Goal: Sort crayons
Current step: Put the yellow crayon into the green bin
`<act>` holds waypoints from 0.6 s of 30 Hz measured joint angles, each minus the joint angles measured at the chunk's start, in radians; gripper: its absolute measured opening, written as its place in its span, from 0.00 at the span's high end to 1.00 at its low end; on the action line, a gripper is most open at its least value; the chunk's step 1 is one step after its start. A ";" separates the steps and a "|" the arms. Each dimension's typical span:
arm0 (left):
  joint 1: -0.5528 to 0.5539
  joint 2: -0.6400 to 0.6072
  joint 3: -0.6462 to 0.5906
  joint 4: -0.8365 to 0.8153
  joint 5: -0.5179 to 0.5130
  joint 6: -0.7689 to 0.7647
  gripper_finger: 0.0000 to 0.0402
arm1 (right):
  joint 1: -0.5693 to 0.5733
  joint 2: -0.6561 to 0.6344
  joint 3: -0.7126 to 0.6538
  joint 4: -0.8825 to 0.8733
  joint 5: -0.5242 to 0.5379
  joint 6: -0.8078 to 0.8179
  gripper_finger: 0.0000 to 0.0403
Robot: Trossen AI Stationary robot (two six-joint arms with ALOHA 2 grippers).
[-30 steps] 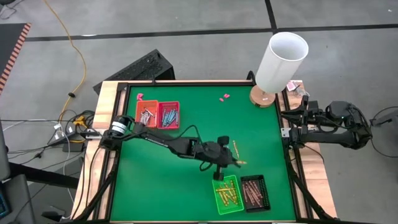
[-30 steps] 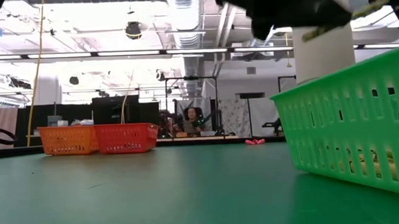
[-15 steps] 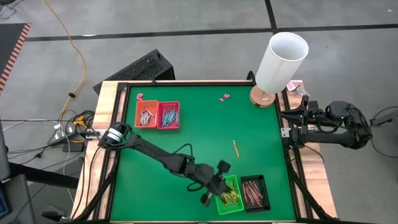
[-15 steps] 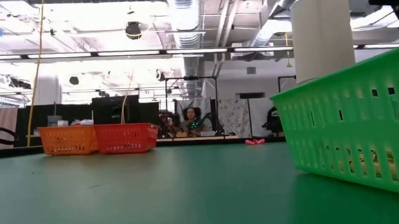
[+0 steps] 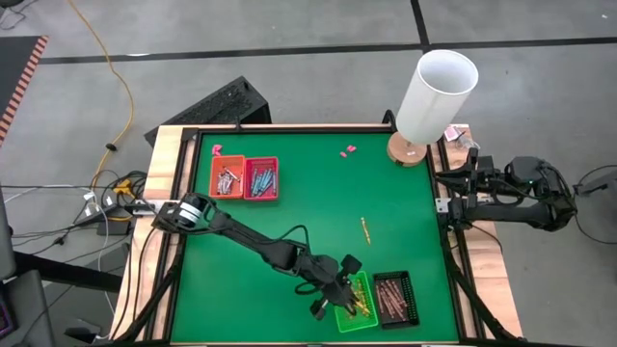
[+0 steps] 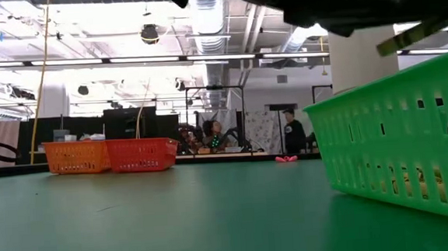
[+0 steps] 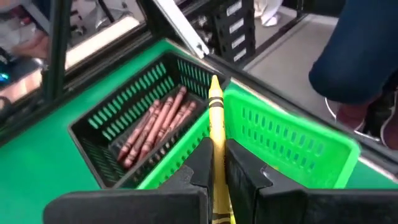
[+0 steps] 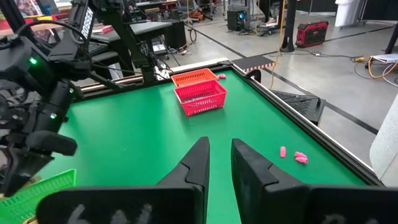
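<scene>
My left gripper (image 5: 345,289) (image 7: 214,155) hovers over the green tray (image 5: 359,313) (image 7: 292,134), shut on a yellow crayon (image 7: 216,109) (image 6: 425,30). Yellow crayons lie in that tray. Beside it, the dark tray (image 5: 395,297) (image 7: 99,124) holds brown-red crayons (image 7: 155,124). Another yellow crayon (image 5: 364,228) lies flat on the green mat. The orange tray (image 5: 228,178) and the red tray (image 5: 261,178), each with crayons in it, stand at the far left. My right gripper (image 8: 219,163) waits beyond the table's right edge, open and with nothing between its fingers. My left gripper pinches the yellow crayon's rear half (image 7: 216,142) between its two fingers. The fingers slant down from the table's left side, and the crayon lies along them. Its pointed end (image 7: 214,81) sticks out ahead, lifted clear above the green tray's wall.
A tall white cylinder (image 5: 436,92) on a round wooden base stands at the table's far right corner. Pink scraps (image 5: 348,150) lie near the far edge. A raised black rim frames the mat. A person (image 6: 290,131) stands in the room beyond.
My left gripper has carried the yellow crayon from beside the loose crayon at mid-table toward the near edge, and it now hangs above the green tray. It has sunk a little and its wrist has rolled. The crayon stays clear of the mat.
</scene>
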 joint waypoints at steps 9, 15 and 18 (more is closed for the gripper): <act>0.003 0.040 0.005 0.025 0.026 0.042 0.97 | 0.000 0.000 0.000 -0.001 0.000 0.000 0.83; 0.004 0.037 0.004 0.042 -0.014 0.057 0.93 | 0.000 0.000 0.000 0.000 0.000 0.000 0.83; 0.004 0.037 0.004 0.034 -0.049 0.049 0.87 | 0.000 0.000 0.000 0.000 0.000 0.000 0.83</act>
